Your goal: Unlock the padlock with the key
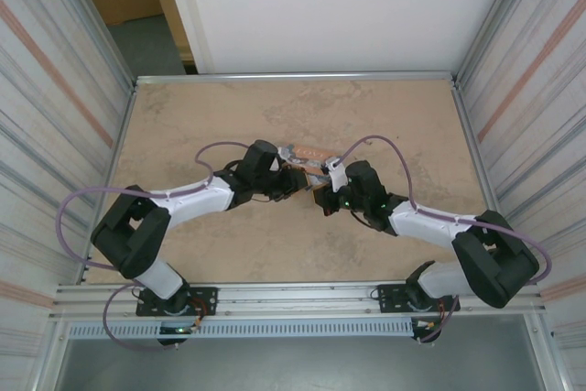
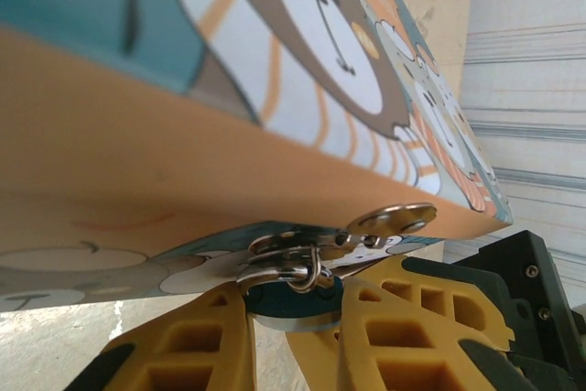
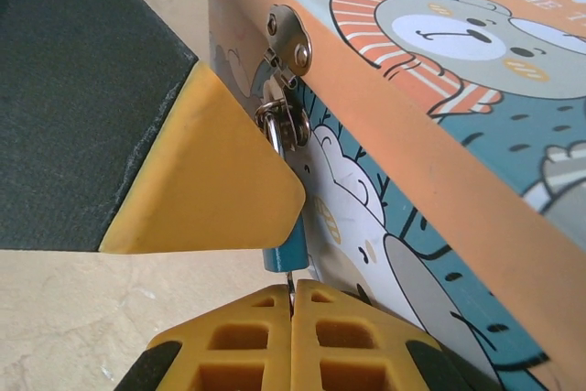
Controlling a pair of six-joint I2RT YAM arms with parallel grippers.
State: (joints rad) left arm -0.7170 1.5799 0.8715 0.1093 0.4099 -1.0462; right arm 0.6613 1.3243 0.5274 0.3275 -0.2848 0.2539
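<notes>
The left gripper (image 2: 293, 313) is closed on the blue padlock (image 2: 284, 302), which hangs from the hasp (image 2: 302, 249) of the tin box (image 2: 137, 171) just above it. The right gripper (image 3: 293, 309) pinches the key (image 3: 291, 283), whose tip meets the padlock's bottom just ahead.

Left gripper (image 2: 293, 318) on the padlock (image 3: 288, 249), right gripper (image 3: 291, 304) (key (image 3: 291, 287) pinched) crowd the tin hasp (image 3: 288, 38); surrounding table (image 1: 229, 116) bare.

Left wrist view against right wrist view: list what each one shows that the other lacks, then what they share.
Left wrist: the left claw gripping the padlock from both sides. Right wrist: the right claw shut on the key, which enters the padlock from below. Both: the tin, its hasp, the shackle.
</notes>
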